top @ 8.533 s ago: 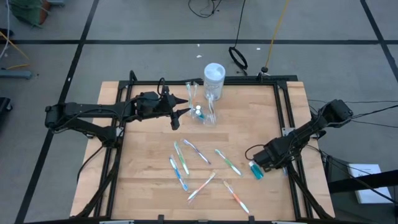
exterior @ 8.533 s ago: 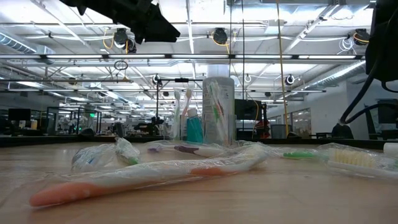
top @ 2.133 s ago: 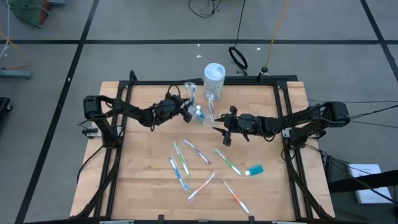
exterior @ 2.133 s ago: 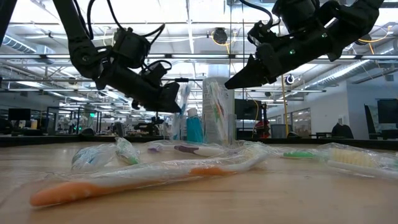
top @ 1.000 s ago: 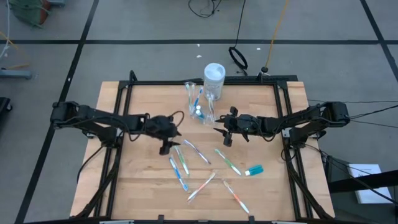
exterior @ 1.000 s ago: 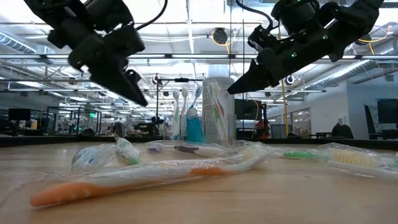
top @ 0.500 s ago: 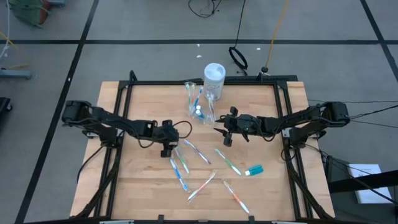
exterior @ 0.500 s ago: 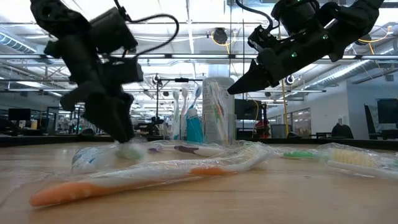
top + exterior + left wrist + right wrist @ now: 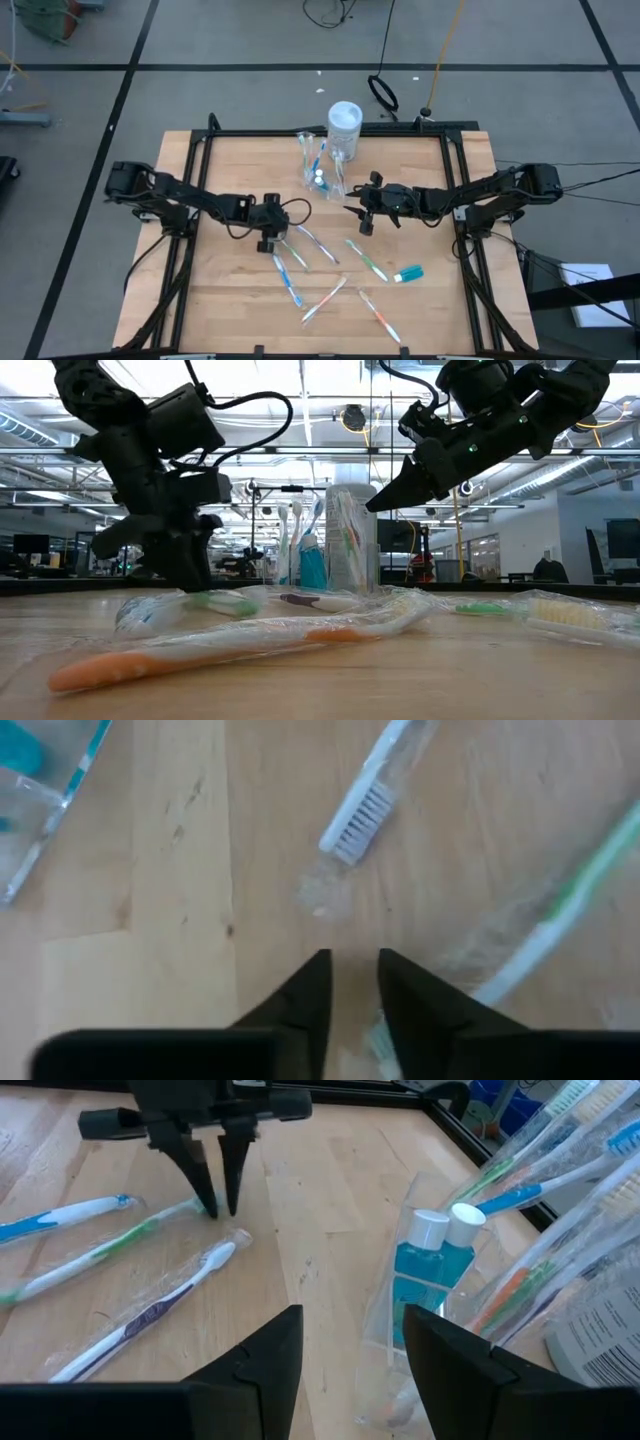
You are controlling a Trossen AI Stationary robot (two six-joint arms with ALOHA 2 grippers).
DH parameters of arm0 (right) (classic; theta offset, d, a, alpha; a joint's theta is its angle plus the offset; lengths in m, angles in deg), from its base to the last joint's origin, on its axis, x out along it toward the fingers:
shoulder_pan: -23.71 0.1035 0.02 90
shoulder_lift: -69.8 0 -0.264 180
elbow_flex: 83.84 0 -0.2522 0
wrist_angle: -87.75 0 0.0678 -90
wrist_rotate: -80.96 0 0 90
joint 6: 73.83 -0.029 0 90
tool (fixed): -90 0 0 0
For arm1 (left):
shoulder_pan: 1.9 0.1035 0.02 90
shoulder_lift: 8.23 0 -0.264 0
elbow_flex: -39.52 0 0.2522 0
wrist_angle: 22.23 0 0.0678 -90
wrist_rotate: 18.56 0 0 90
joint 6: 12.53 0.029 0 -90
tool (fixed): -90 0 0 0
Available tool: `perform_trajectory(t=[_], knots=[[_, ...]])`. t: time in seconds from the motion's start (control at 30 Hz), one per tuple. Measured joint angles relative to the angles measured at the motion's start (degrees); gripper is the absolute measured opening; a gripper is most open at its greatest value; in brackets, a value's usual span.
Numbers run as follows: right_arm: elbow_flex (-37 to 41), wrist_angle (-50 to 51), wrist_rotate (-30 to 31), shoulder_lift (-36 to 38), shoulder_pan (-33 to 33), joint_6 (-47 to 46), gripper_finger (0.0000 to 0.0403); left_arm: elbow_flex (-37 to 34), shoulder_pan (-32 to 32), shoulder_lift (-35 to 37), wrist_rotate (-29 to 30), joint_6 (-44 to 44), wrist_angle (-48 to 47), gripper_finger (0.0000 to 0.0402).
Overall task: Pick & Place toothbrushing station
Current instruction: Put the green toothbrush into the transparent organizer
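The toothbrushing station [image 9: 322, 178], a small clear holder with toothbrushes and two teal bottles in it, stands at the table's far middle, also in the right wrist view [image 9: 430, 1310]. My left gripper [image 9: 268, 243] points down at the table, its fingers a narrow gap apart [image 9: 353, 982], over the head end of a wrapped green toothbrush [image 9: 291, 256]. My right gripper [image 9: 361, 222] hovers open above the table just right of the station, with nothing between its fingers [image 9: 350, 1350]. My left gripper comes from above, pointing down, with its fingertips [image 9: 320, 982] at the table on either side of the green toothbrush's head end [image 9: 378, 1040]. Bare wood shows in the gap. Whether the fingers touch the toothbrush I cannot tell.
A tall white-capped container [image 9: 344, 118] stands behind the station. Several wrapped toothbrushes lie across the table's middle and near part, among them a purple one [image 9: 318, 243], a blue one [image 9: 288, 282] and an orange one [image 9: 380, 315]. A teal bottle [image 9: 408, 273] lies right of them.
My left gripper has come down from well above the table onto the toothbrushes, shifting a little toward the near and right edges and tipping until its fingers point steeply down. The right arm has moved up and across toward the station.
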Motion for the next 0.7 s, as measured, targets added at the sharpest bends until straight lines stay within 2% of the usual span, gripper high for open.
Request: perform_trajectory(t=[0.17,0.23,0.3,0.47,0.6,0.7], knots=[[0.0,0.1,0.0,0.0,0.0,0.0,0.0164,0.0,-0.1,1.6,-0.2,4.6,1.1,0.0013],[0.0,0.1,0.0,0.0,0.0,0.0,0.0164,0.0,-0.1,1.7,0.0,5.5,2.7,0.0006],[0.0,0.1,0.0,0.0,0.0,0.0,0.0164,0.0,-0.1,2.3,-0.2,3.7,2.6,0.0014],[0.0,0.1,0.0,0.0,0.0,0.1,0.0164,0.0,-0.1,4.1,0.3,-10.7,5.1,0.0043],[0.0,0.1,0.0,0.0,0.0,0.1,0.0164,1.0,-0.5,6.1,-8.5,-14.0,-0.2,0.0076],[0.0,0.1,0.0,0.0,0.0,0.4,0.0164,1.6,-1.8,6.3,-12.1,-15.3,-2.3,0.0107]])
